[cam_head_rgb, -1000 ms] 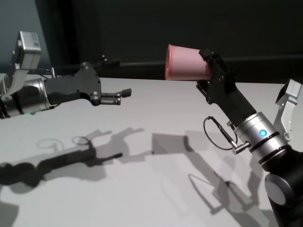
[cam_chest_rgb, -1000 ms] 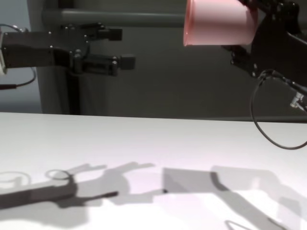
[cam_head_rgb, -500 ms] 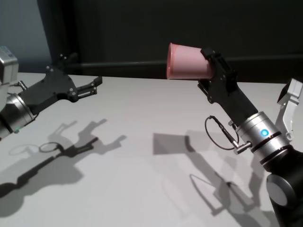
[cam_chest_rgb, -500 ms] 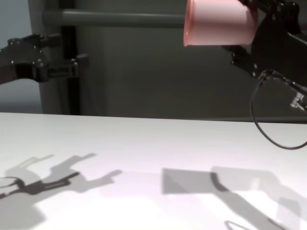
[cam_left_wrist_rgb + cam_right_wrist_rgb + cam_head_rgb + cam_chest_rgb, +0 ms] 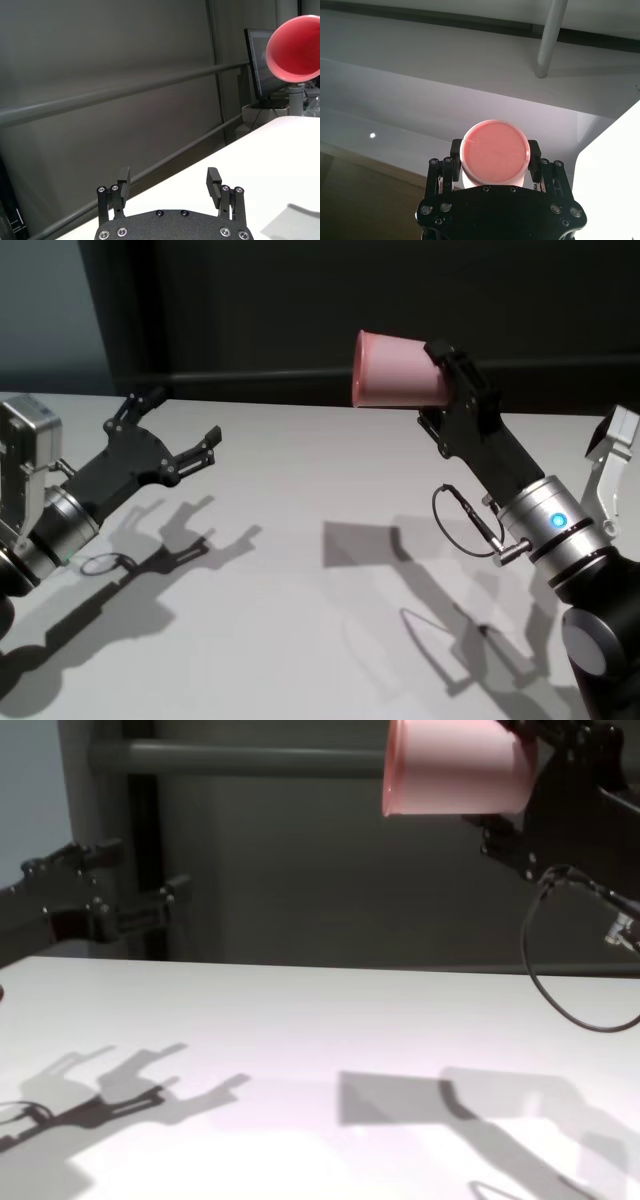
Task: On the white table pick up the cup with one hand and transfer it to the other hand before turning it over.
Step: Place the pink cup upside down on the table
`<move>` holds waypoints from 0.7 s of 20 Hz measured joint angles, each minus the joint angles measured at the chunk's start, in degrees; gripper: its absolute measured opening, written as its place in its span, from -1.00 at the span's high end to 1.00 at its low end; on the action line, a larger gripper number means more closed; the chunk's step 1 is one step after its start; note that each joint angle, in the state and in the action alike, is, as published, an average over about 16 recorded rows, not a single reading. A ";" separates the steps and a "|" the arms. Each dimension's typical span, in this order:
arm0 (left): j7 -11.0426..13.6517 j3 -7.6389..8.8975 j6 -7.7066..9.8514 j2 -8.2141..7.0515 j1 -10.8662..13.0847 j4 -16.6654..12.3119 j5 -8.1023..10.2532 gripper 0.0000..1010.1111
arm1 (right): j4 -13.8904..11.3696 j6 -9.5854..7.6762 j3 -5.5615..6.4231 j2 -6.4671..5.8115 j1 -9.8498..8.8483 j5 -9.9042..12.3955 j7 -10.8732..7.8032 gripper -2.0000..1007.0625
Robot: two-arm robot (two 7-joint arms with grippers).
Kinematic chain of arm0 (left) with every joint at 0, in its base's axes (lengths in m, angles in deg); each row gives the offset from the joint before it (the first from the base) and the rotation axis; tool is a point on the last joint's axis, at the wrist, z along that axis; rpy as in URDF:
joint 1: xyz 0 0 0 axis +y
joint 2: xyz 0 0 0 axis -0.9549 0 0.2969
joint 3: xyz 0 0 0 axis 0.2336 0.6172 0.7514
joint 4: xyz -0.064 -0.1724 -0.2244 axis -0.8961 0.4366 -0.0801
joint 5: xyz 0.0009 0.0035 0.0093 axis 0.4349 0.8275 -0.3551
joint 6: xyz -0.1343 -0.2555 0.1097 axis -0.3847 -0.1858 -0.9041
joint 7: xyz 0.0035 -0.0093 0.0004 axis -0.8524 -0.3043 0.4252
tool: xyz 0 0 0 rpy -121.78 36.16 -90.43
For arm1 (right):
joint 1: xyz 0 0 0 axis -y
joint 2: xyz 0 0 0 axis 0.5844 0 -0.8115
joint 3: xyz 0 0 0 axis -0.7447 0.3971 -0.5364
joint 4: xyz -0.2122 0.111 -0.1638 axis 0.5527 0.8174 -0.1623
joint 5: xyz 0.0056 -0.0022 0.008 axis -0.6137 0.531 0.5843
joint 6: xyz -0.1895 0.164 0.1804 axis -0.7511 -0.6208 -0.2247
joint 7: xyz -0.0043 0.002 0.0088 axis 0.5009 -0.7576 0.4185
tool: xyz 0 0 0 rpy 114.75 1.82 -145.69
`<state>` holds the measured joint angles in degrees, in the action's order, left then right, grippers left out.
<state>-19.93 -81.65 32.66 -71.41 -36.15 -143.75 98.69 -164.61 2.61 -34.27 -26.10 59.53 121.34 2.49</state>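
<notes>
While the right gripper (image 5: 438,390) holds exactly where it was half a second ago, at the upper right of my head view, the left gripper (image 5: 180,432) has dropped lower and swung so it now angles up from the lower left of the frame, with its shadow on the white table (image 5: 300,540) sliding along beneath it. I see the cup (image 5: 395,370) unchanged since the earlier frames: lying on its side in the air well above the table, its narrow base clamped between the right gripper's fingers (image 5: 536,159) and its open mouth facing toward the left side of the frame. From the left wrist view the cup (image 5: 295,47) sits far off at the upper right corner, mouth toward that camera. From the right wrist view I look straight at its flat base (image 5: 494,152), pinched from both sides. The left gripper's fingers (image 5: 214,181) are spread wide with nothing between them, well apart from the cup. My count: one cup, two grippers, one table. In the chest view the left gripper (image 5: 135,885) shows at middle left and the cup (image 5: 455,770) at the top edge.
</notes>
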 joint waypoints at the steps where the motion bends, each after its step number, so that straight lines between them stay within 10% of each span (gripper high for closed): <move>1: -0.33 -0.05 -0.08 0.37 0.29 0.37 -0.31 -0.98 | 0.00 0.00 0.00 0.00 0.00 0.00 0.00 -0.49; 14: -0.72 -1.10 0.89 2.49 2.19 4.59 -2.98 -0.98 | 0.00 0.00 0.00 0.00 0.00 0.00 0.00 -0.49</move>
<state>-20.65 -82.75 33.55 -68.92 -33.96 -139.17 95.71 -164.61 2.61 -34.27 -26.10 59.53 121.34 2.49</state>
